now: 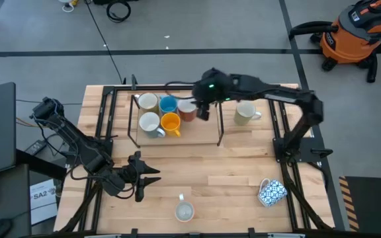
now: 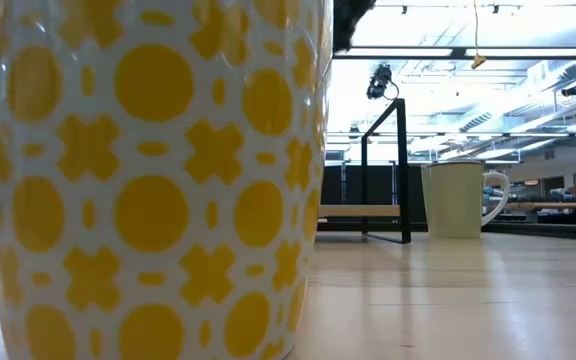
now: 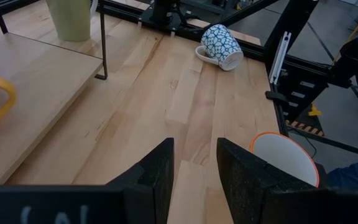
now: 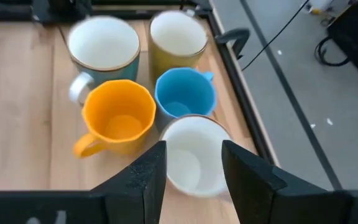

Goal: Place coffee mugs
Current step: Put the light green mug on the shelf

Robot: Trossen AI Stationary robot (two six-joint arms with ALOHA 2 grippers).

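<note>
**Ceramic mugs gather on the rack**

Ceramic mugs are what we are sorting, and five already sit clustered on the low black-framed wooden shelf (image 1: 207, 135) at the back of the worktop (image 1: 230, 178): a cream mug (image 1: 148, 101), a glossy blue mug (image 1: 168, 104), a red-brown mug with a white inside (image 1: 186, 109), a white grey-sided mug (image 1: 150, 123) and a faceted orange-yellow mug (image 1: 170, 122). We judge they are packed close to leave room for more.

Our right gripper (image 4: 190, 165) hangs directly over the red-brown mug, jaws partly open and holding nothing; whether it is letting go or lining up, we cannot tell.

A tall pale-green mug (image 1: 245, 113) stands just beside the shelf. A blue-and-white patterned mug (image 1: 272, 192) lies tipped on its side near the front right, and a small yellow-and-white patterned mug (image 1: 184, 211) stands at the front edge.

Our left gripper (image 1: 152, 176) waits well above the worktop at the front left, jaws slightly apart, empty.
</note>
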